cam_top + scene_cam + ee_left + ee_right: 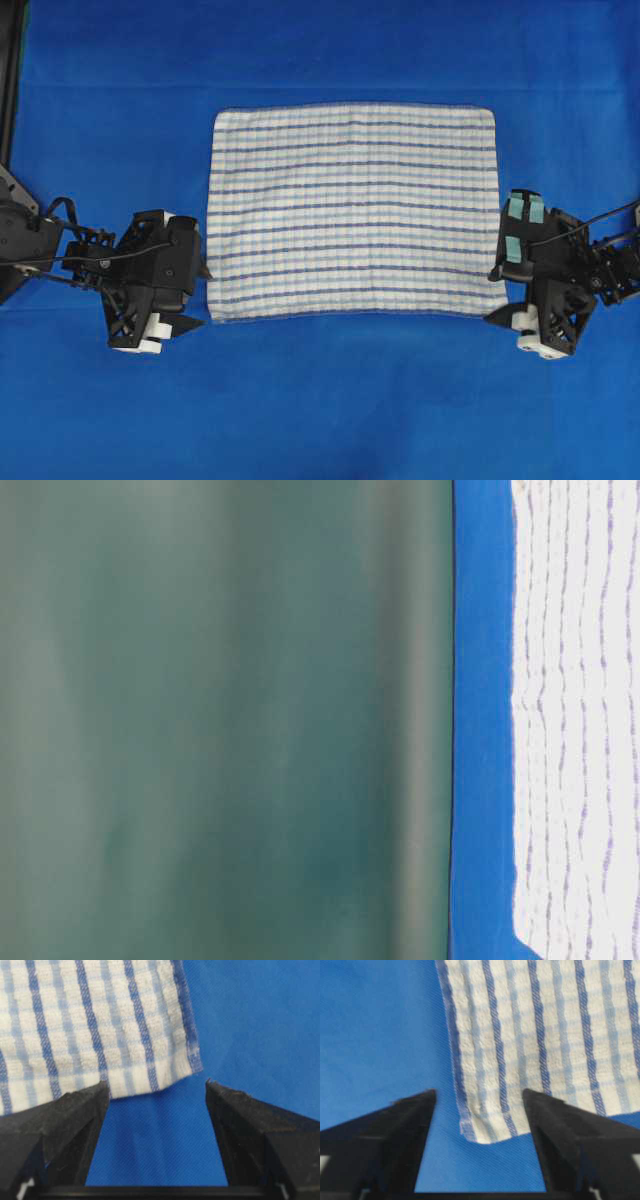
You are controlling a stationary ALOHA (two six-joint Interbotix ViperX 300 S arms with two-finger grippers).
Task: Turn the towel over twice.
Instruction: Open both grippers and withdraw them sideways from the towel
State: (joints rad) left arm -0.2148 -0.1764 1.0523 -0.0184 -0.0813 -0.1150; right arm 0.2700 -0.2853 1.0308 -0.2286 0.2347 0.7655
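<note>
A: Your plain blue sheet (pixel 330 400) covers the table so the white woven towel with dark- and pale-blue stripes (pixel 352 212) lies flat at its centre.

B: And the grippers?

A: Left gripper (pixel 157 1091) and right gripper (pixel 479 1097) sit at its near corners, jaws spread, nothing pinched, probably placed to take a corner each.

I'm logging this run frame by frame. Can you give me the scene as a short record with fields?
towel: flat, spread out, striped side up
surface: blue sheet
left gripper: open, at the towel's near left corner, holding nothing
right gripper: open, at the near right corner, holding nothing
towel contact: corners lie just ahead of the fingers
</note>
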